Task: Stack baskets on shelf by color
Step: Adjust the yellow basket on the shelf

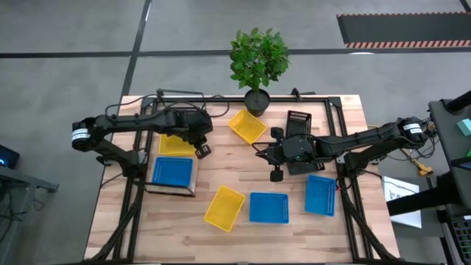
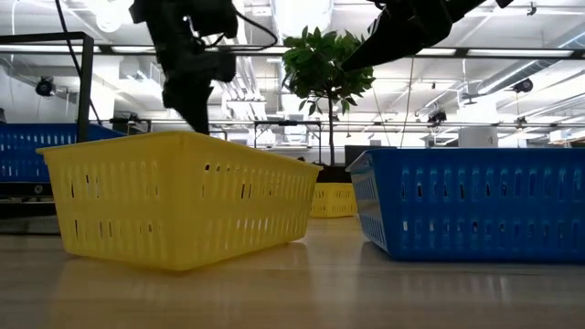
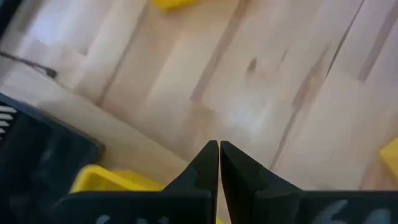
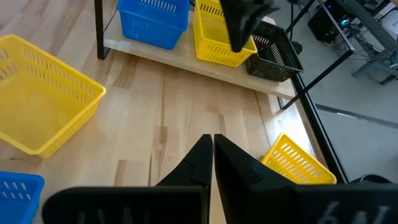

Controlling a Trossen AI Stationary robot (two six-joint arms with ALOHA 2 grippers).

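In the high view the shelf (image 1: 171,189) is lying at the left of the tabletop (image 1: 243,228), carrying a blue basket (image 1: 172,171) toward the frame's lower edge, a yellow basket (image 1: 176,144) above it, and something dark further up, mostly hidden under the left arm. The left gripper (image 1: 202,150) is hanging just right of that yellow basket, its fingers pressed together and pinching nothing; the left wrist view is showing the two tips (image 3: 219,163) meeting over bare planks, with a yellow rim at the lower left.

The right gripper (image 1: 274,175) is sitting near the middle of the table, also pressed together and empty, as the right wrist view is showing (image 4: 211,155). Around it, a tilted yellow basket (image 1: 247,126) is lying up and to the left, a black basket (image 1: 298,124) just above the arm, a second yellow basket (image 1: 224,207) at lower left, and two blue baskets (image 1: 268,207) (image 1: 320,195) below and lower right.

A potted plant (image 1: 257,62) is standing at the table's top edge. Another dark shape under the right arm is too covered to name. In the low view both arms are cut off by the top of the frame.
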